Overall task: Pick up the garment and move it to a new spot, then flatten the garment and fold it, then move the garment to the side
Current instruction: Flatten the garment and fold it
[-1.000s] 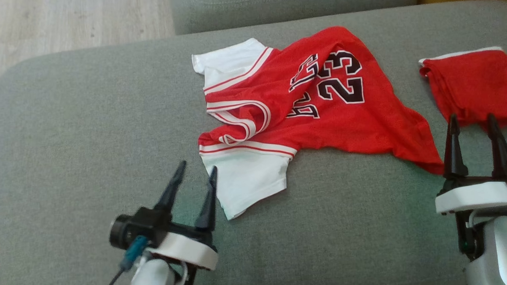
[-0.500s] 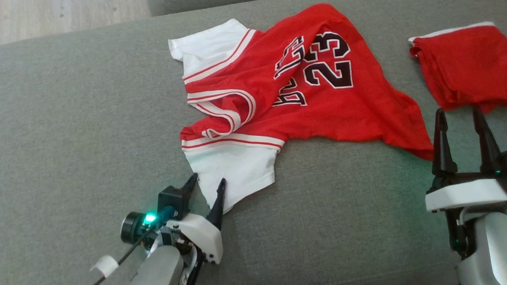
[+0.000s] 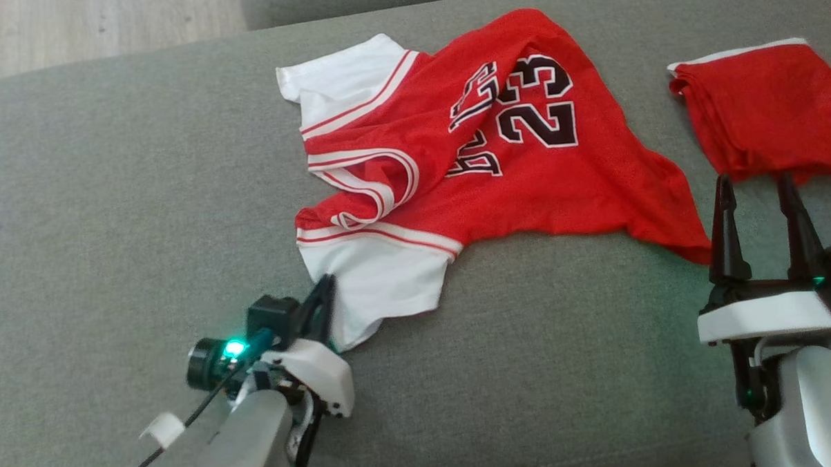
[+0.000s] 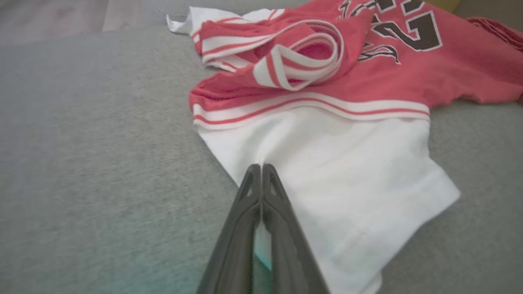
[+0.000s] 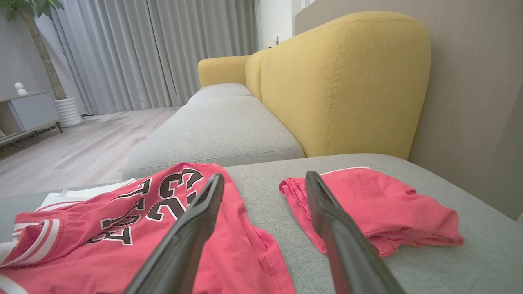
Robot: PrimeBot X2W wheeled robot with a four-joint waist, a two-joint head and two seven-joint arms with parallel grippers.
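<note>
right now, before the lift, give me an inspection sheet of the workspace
surface: grey fabric cushion
job's things: jersey, red with white sleeves, crumpled, not flat
clutter: folded red cloth right of the jersey, apart from it
hands: left hand shut on the jersey's near white sleeve; right hand open, holding nothing
cables: black cable with a white tag at the left wrist
surroundings: yellow backrest, curtains, wood floor

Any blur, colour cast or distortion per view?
Head view: fairly sharp; green LED glowing beside the left gripper. Left wrist view: washed out, jersey looks pinkish, far print soft. Right wrist view: wide-angle stretch, near jaws blurred, folded red garment clear.
</note>
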